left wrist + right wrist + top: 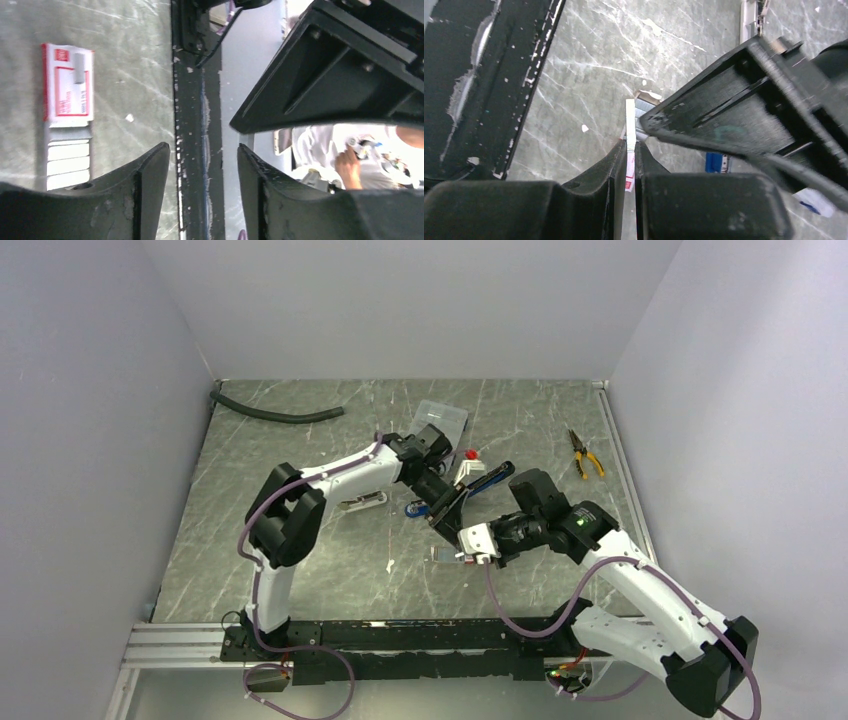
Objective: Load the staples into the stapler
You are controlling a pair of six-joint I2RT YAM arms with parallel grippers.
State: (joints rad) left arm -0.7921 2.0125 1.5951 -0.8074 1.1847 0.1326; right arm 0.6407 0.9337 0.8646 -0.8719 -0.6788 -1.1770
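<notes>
1. The desk [300, 570] carries everything. Both arms meet over its middle, just in front of the stapler [490, 476], a dark and blue thing partly hidden behind the left wrist.
2. The step in hand seems to be bringing one strip to the stapler's channel. To do it well, line the strip up lengthwise with the channel. Come in low and level, and let go only once it sits flat. I cannot tell whether the channel lies open, so that needs checking first.
3. The white box [67, 85] with the red label lies flat on the desk, almost directly below where the arms meet. Its grey tray [50, 145] is pulled out, and the spare staples [68, 150] lie in it in rows.
4. The left fingers [150, 190] stand about half open, with nothing between them and touching nothing. They crowd the other arm and would best draw clear before any approach.
5. The right fingers [594, 190] are all but closed, pinching a thin pale strip [630, 135] edge-on, above the desk.
6. The strip is finely ridged like staples. I cannot be sure it is staples. The hold is narrow, so a sideways knock could twist it.
</notes>
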